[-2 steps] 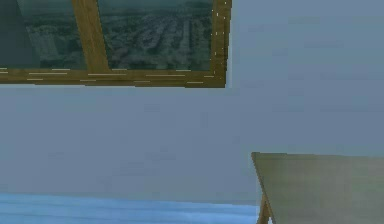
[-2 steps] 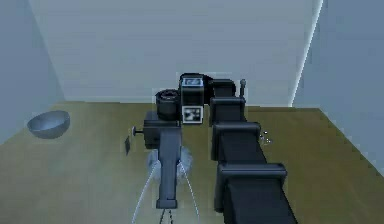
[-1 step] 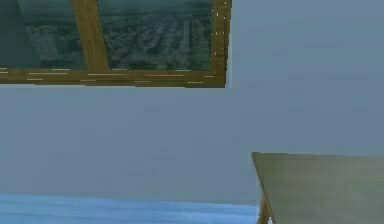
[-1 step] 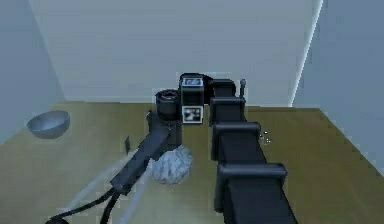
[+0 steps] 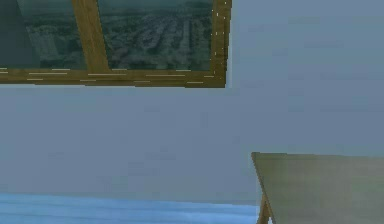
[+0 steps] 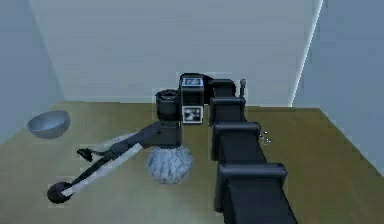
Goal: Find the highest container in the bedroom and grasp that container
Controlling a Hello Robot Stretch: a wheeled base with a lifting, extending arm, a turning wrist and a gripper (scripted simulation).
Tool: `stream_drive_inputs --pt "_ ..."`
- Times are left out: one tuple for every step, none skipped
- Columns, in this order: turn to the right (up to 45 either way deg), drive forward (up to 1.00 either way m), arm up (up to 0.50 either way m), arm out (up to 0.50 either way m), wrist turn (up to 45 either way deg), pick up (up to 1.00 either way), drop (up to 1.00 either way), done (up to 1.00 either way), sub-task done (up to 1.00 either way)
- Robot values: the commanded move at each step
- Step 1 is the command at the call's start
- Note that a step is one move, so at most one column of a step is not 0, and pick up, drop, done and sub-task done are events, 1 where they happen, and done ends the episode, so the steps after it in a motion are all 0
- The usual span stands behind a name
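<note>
In the arm side view the dark arm (image 6: 240, 150) reaches out over a tan tabletop (image 6: 320, 140). At its far end the gripper (image 6: 72, 172) points toward the view's left, its two thin fingers (image 6: 110, 150) low over the wood. A round grey-white, mesh-like thing (image 6: 170, 166) lies on the table just beneath the gripper's body. The gripper holds nothing. A grey bowl (image 6: 47, 123) sits near the table's left edge, beyond the fingertips.
Pale walls (image 6: 170, 50) stand behind the table. In the forward view a wood-framed window (image 5: 110, 40) is set high in a grey wall, a tan table corner (image 5: 320, 180) shows at lower right, and a blue strip (image 5: 120, 210) runs along the bottom.
</note>
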Motion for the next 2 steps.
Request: stream_drive_inputs --pt "0.0 0.0 0.0 0.0 45.0 0.0 0.0 0.0 0.0" --pt "0.0 0.0 0.0 0.0 39.0 0.0 0.0 0.0 0.0"
